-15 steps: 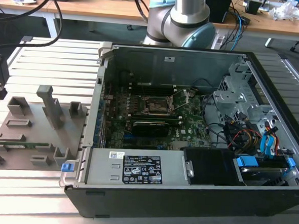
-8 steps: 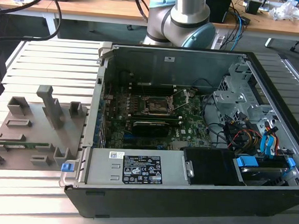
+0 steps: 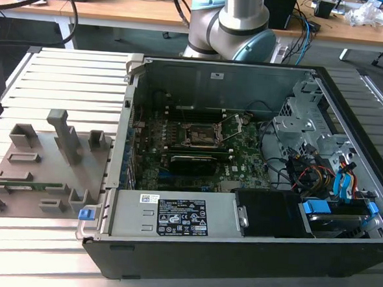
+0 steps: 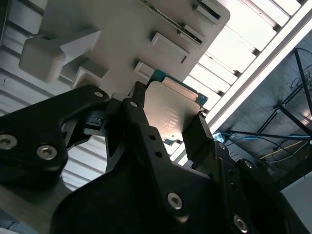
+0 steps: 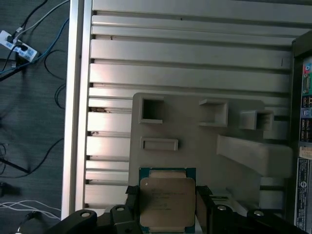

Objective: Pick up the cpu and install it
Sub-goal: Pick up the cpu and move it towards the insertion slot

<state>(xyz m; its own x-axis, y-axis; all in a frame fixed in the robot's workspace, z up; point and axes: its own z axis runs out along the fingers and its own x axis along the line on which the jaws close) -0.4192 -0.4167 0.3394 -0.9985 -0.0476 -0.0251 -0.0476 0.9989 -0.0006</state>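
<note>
In the exterior view the socket sits inside the computer case, well apart from the grey fixture plate. In the second wrist view the gripper has its jaws clamped on the cpu at opposite edges, by that plate's edge: the pick-up step, by the look. In the first wrist view the cpu shows a beige metal top and green rim; moving it calls for a level, firm hold.
</note>
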